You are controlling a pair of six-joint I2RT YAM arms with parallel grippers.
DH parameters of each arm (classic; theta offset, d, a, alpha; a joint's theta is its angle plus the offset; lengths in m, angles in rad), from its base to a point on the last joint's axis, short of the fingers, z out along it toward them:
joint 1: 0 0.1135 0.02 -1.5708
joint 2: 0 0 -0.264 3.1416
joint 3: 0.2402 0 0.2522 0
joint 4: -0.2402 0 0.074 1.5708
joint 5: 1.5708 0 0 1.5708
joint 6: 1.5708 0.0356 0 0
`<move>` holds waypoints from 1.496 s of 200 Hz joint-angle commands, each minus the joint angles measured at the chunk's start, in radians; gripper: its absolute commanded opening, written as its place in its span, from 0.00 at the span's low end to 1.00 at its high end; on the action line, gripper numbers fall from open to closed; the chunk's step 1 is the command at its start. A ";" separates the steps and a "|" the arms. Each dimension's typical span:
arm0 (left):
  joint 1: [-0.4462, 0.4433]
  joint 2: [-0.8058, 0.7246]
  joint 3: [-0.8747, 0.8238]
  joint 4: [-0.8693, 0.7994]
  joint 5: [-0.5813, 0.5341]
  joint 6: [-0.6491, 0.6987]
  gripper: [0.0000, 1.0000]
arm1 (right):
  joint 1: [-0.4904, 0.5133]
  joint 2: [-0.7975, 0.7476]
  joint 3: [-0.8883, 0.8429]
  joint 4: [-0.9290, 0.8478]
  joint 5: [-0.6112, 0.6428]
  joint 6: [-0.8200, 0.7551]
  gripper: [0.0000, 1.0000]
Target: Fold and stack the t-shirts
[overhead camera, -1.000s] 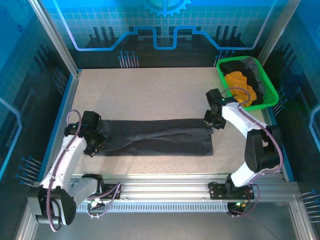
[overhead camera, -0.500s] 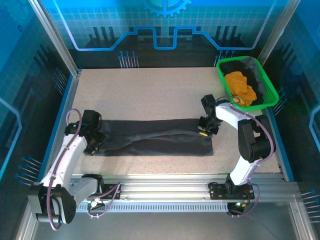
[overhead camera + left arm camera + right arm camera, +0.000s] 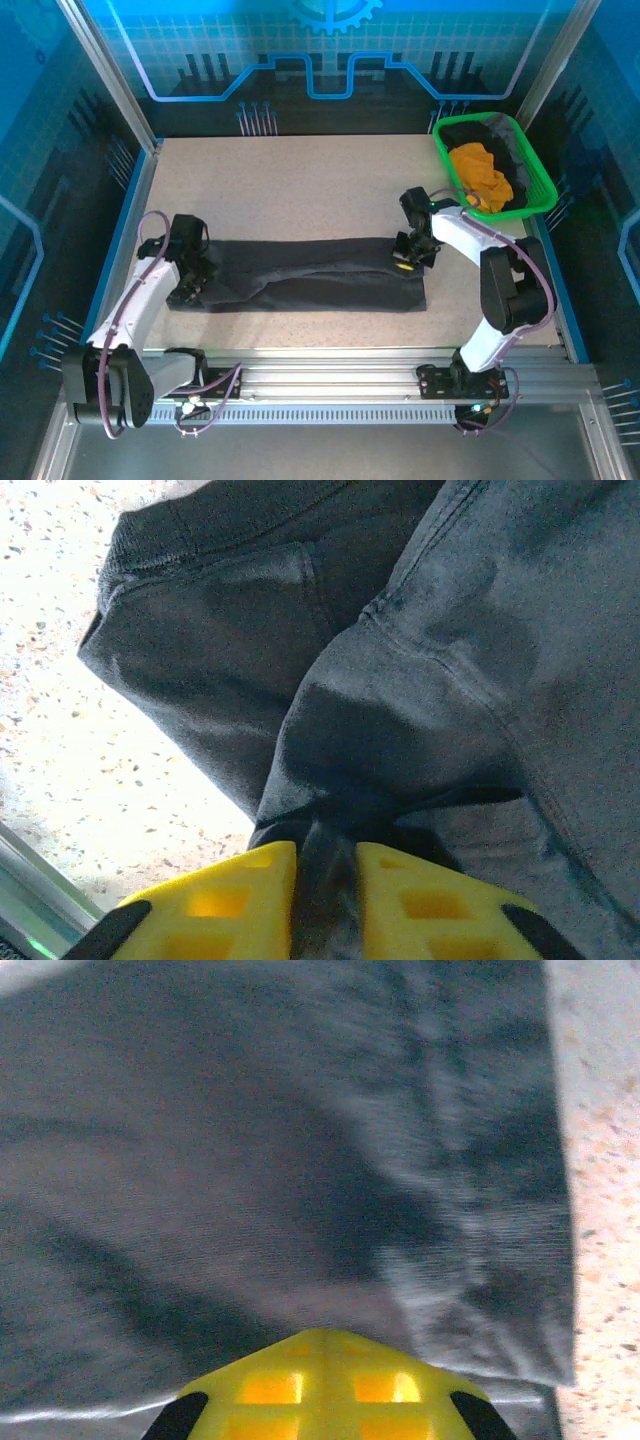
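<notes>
Left gripper opens at the charcoal tee near the worktop left edge, right gripper closed; thin pinch may slip mid-fold

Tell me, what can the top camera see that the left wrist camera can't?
Top camera: the green basket holding an orange tee, and the right hand at one end of the black tee, which lies stretched out long. Left wrist camera: close up, a stitched seam, and cloth between the left hand's parted yellow fingers. Both: the black tee and the speckled table.
</notes>
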 commanded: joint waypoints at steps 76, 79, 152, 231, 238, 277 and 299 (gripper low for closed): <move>0.148 0.351 0.258 0.176 0.131 0.094 0.54 | -0.067 0.176 0.130 0.002 -0.007 0.006 0.16; 0.155 0.374 0.269 0.181 0.135 0.101 0.54 | -0.073 0.191 0.144 -0.007 -0.007 0.003 0.16; 0.230 0.801 0.494 0.177 0.247 0.139 0.37 | -0.153 0.488 0.445 -0.246 0.037 0.004 0.15; 0.234 0.998 0.789 0.209 0.406 0.100 0.39 | -0.236 0.888 1.106 -0.406 -0.005 -0.057 0.16; 0.238 0.985 0.801 0.209 0.378 0.107 0.43 | -0.236 0.940 1.213 -0.447 -0.004 -0.076 0.16; 0.288 0.849 0.693 0.320 0.344 0.175 0.52 | -0.232 0.922 1.326 -0.456 -0.011 -0.125 0.18; 0.287 0.814 0.609 0.390 0.418 0.223 0.52 | -0.211 0.765 1.117 -0.323 -0.033 -0.150 0.24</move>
